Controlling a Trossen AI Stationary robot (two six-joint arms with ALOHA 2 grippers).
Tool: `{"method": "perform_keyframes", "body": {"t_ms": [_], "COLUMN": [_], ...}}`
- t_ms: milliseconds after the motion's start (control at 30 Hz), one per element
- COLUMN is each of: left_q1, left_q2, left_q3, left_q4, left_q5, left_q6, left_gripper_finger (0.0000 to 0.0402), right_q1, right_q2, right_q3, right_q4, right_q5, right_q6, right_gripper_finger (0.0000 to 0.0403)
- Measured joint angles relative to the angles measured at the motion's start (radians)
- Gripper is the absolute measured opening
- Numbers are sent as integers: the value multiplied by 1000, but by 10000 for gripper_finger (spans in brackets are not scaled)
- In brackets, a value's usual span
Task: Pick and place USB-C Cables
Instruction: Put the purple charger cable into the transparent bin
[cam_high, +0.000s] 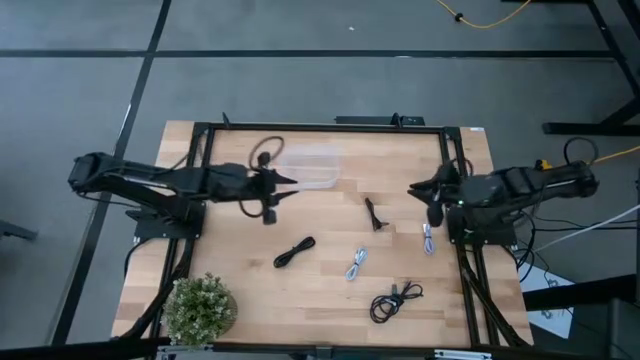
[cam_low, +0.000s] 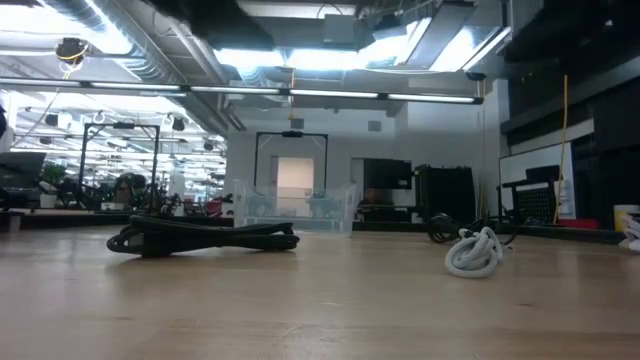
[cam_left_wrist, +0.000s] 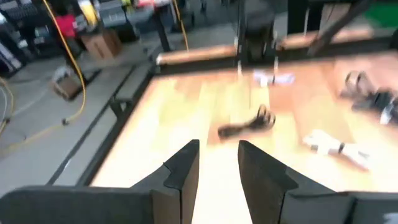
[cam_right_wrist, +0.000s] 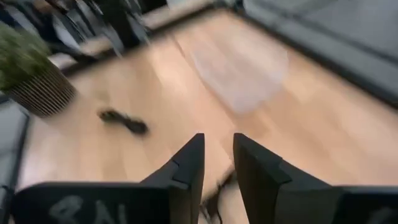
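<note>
Several short coiled cables lie flat on the wooden table (cam_high: 240, 290): a black one (cam_high: 294, 251), a white one (cam_high: 357, 263), a black one (cam_high: 375, 214), a light one (cam_high: 428, 238) and a black coil (cam_high: 395, 298). My left gripper (cam_high: 287, 180) hovers at the left middle, pointing right, open by a narrow gap (cam_left_wrist: 219, 174) and empty. My right gripper (cam_high: 413, 189) hovers at the right middle, pointing left, open by a narrow gap (cam_right_wrist: 219, 168) and empty. A black cable (cam_right_wrist: 214, 196) lies just beyond its fingertips. In the low view a black cable (cam_low: 205, 237) and a white cable (cam_low: 475, 252) show.
A clear plastic container (cam_high: 312, 166) stands on the far middle of the table, between the two grippers and a little behind them. A potted plant (cam_high: 200, 308) stands at the near left corner. A black frame (cam_high: 320, 126) runs along the table's edges.
</note>
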Motion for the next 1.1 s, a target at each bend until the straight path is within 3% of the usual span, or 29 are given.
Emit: {"method": "perform_keyframes", "body": {"t_ms": [100, 300, 400, 600, 1100], "left_q1": [0, 0, -1, -1, -1], "left_q2": [48, 70, 70, 70, 70], "left_q3": [0, 0, 0, 0, 0], "left_q4": [-1, 9, 14, 21, 19], "left_q5": [-36, -59, -61, -61, -60], "left_q6": [0, -2, -2, -1, -8], "left_gripper_finger": [105, 105, 105, 105, 105], "right_q1": [0, 0, 0, 0, 31], "right_q2": [75, 229, 296, 377, 432], "right_q3": [-2, -56, -110, -199, -173], "right_q4": [-92, -310, -323, -241, -274], "right_q5": [-78, -238, -317, -461, -437], "right_q6": [137, 589, 741, 816, 950], "right_gripper_finger": [90, 90, 90, 90, 90]}}
